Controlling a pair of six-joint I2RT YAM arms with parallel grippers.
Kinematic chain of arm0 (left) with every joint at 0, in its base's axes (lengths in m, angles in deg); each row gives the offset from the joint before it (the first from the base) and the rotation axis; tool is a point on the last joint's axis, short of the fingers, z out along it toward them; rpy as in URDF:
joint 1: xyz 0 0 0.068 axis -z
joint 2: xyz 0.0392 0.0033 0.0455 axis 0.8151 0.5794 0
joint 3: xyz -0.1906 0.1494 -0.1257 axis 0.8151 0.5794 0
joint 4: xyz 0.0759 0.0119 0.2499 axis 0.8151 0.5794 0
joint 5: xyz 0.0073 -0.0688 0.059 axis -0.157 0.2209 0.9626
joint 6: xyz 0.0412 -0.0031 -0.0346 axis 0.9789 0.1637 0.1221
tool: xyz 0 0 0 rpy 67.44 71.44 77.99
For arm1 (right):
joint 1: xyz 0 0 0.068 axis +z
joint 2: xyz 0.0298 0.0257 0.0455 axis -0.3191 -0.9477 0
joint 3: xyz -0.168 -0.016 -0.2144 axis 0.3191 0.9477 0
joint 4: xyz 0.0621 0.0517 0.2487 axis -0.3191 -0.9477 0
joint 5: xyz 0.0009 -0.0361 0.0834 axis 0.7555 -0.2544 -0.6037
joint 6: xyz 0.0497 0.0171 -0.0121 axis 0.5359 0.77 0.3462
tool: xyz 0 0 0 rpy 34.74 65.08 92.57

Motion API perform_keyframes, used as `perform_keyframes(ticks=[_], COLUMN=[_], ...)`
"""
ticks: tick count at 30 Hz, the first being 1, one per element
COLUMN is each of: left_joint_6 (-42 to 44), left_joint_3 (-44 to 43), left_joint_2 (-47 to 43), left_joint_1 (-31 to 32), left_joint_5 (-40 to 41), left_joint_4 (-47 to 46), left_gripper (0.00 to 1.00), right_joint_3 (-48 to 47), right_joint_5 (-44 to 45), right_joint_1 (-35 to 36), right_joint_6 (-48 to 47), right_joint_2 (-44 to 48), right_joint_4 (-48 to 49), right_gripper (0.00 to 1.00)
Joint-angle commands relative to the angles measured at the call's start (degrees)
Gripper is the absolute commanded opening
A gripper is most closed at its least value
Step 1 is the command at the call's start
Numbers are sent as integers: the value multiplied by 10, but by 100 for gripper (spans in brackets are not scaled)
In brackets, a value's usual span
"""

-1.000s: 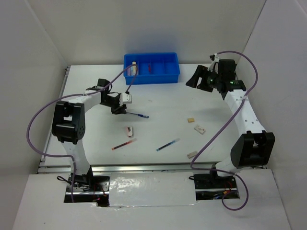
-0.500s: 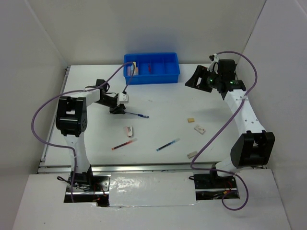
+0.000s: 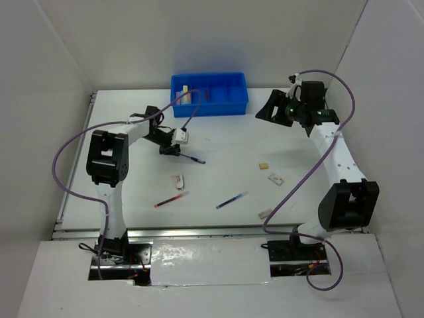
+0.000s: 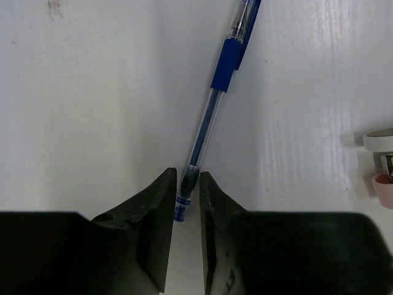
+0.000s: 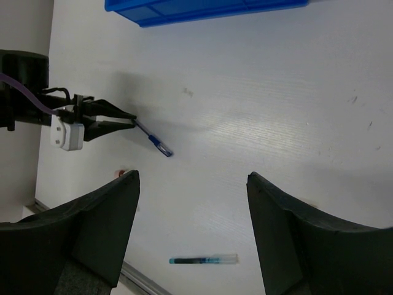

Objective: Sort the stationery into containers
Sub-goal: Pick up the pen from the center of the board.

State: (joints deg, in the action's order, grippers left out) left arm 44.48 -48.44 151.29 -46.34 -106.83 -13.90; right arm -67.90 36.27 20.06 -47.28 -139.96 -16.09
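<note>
Left end effector (image 4: 187, 179) narrowed, now pinching blue pen (image 4: 222, 64) tip; right end effector (image 5: 191, 178) unchanged, open wide.

Out loose: two blue pens (image 3: 193, 159) (image 3: 232, 199) and one red pen (image 3: 171, 199). Four small erasers (image 3: 177, 180) (image 3: 264, 165) (image 3: 275, 177) (image 3: 265, 213). One blue four-compartment tray (image 3: 209, 105).
</note>
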Motion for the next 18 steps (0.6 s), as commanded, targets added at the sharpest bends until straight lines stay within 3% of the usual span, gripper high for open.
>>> perform_keyframes(ticks=[1, 3, 8, 11, 15, 18], left_joint_6=[33, 42, 6, -65, -265, -429], left_joint_3=[-7, -9, 18, 52, 7, -58], left_joint_2=[25, 27, 5, -49, -106, -128], left_joint_1=[8, 9, 19, 28, 51, 68], left_joint_5=[47, 54, 70, 57, 26, 61], left_joint_4=[38, 50, 10, -50, -66, -97], left_gripper=[31, 27, 0, 0, 0, 0], right_joint_3=[-30, -33, -37, -34, -24, -18], right_joint_5=[-10, -12, -15, -18, -27, -34], right_joint_1=[-3, -5, -5, -8, -10, -26], right_joint_6=[-8, -8, -9, -12, -11, -15], right_joint_2=[-3, -5, -8, -3, 9, 15], right_joint_4=[-3, -3, -4, -10, -13, -21], right_gripper=[77, 77, 76, 76, 75, 75])
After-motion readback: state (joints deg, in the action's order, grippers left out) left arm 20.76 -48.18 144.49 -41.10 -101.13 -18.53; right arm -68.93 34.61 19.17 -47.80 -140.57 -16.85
